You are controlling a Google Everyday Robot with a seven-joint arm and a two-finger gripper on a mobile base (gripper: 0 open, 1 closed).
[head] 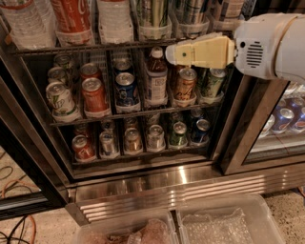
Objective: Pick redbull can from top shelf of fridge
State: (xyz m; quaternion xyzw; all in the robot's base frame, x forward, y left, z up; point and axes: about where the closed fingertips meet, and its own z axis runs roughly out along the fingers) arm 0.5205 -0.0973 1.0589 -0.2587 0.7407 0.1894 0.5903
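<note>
A: where's the redbull can [189, 10] sitting?
B: top shelf [95, 46] of the fridge [143, 183], about 12 o'clock. The tool [171, 55] (cream thing) hovers near its 7 o'clock, can't tell if it's spread or closed.

The top edge crops the redbull can [192, 9] on the top shelf [95, 47], just above the tool [172, 54].

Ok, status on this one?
Gripper in front of fridge, just under top shelf. Redbull can up in its holder, untouched. Striped can close beside.
</note>
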